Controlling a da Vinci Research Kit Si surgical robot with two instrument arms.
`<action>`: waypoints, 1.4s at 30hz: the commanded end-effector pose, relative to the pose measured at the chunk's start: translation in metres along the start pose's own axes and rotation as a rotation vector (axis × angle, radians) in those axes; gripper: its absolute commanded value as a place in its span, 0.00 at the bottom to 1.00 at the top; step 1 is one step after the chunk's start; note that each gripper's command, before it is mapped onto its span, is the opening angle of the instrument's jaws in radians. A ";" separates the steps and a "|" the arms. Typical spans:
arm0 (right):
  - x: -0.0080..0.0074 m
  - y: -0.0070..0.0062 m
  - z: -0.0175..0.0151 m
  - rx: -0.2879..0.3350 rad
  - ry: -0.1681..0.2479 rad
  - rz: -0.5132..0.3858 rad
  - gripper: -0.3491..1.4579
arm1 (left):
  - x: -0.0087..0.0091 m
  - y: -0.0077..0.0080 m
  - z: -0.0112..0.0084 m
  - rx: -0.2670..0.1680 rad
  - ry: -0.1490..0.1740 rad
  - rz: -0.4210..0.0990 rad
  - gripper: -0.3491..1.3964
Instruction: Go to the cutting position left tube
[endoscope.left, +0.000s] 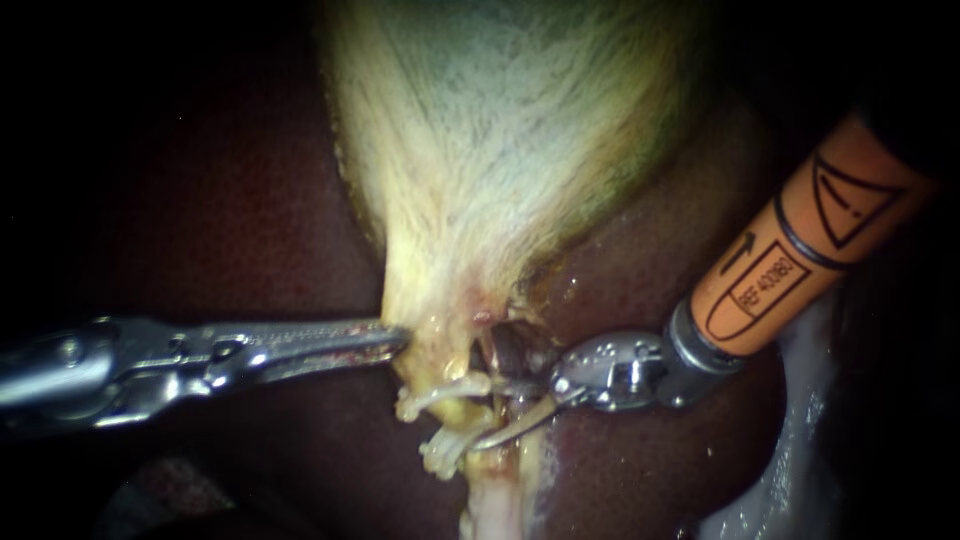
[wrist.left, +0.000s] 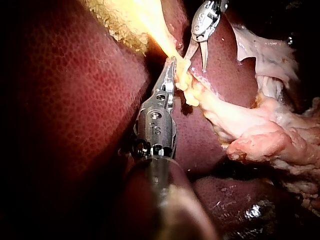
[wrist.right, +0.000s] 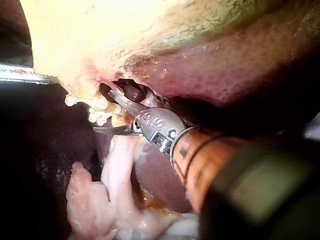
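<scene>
The pale yellow gallbladder (endoscope.left: 500, 130) narrows to a neck low in the endoscope view. My left instrument (endoscope.left: 392, 340) comes in from the left, its jaws shut on the side of that neck (wrist.left: 172, 67). My right instrument (endoscope.left: 485, 395), on an orange shaft, has two thin blades standing open just below the neck. Two pale clips lie across a tube at the blade tips, one above the other. In the right wrist view the open blades (wrist.right: 100, 110) straddle yellowish tissue under the neck. Whether the blades touch the tube is unclear.
Dark red liver (endoscope.left: 250, 230) surrounds the gallbladder on both sides. Pale fatty tissue (wrist.left: 260, 135) lies beside both instruments, and a whitish band (endoscope.left: 790, 450) runs under the orange shaft. My left instrument's shaft (wrist.right: 25, 75) shows beyond the neck in the right wrist view.
</scene>
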 end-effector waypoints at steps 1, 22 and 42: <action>-0.0001 0.0000 0.0003 -0.003 0.001 0.002 0.97 | 0.0000 0.0000 0.0000 0.000 0.000 0.000 0.00; -0.0004 -0.0025 0.0047 0.171 -0.013 -0.039 0.94 | 0.0001 0.0002 0.0002 0.001 0.000 0.001 0.00; 0.0001 -0.0021 0.0080 0.228 -0.004 -0.147 0.86 | 0.0002 0.0004 0.0005 0.001 0.000 0.001 0.00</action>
